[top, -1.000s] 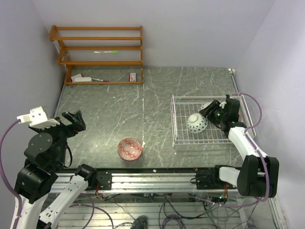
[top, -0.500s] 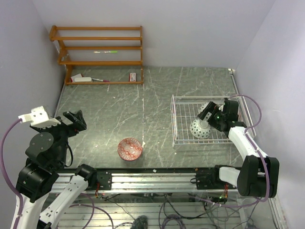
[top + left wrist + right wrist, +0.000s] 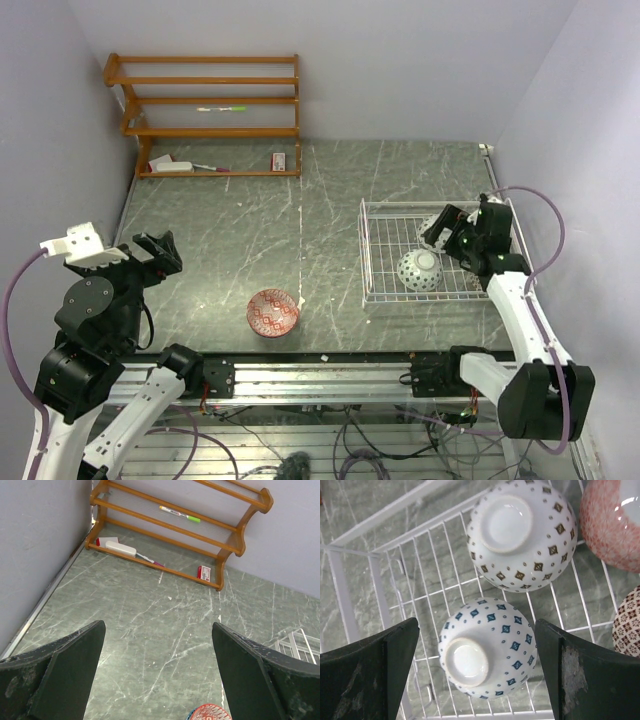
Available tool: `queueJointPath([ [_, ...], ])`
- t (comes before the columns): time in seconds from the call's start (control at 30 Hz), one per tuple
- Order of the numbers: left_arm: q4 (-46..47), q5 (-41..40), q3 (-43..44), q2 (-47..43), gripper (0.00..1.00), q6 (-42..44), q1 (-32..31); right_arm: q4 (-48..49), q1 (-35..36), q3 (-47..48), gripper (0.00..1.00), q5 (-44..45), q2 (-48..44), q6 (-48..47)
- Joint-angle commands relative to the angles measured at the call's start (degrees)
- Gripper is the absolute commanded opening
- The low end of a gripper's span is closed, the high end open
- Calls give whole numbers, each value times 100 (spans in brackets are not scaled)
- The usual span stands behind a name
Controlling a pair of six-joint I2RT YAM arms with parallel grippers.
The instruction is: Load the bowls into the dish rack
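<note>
Blue-dotted bowl [image 3: 487, 647], newly free, upside down below spread right end effector [image 3: 476, 630].

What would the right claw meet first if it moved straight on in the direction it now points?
Probably the overturned white ceramic bowl with blue diamond marks in the white wire dish rack; it lies straight ahead of the open right claw. The gap between them is unclear.

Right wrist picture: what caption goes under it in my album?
Open right gripper over a blue-dotted bowl and a brown-dotted bowl, both upside down in the dish rack.
</note>
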Motion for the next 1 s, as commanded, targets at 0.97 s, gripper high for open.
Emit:
queueJointPath([
  [0.97, 304, 193, -421, -42, 99, -89, 38, -303, 3880, 462, 100, 1890, 480, 12],
])
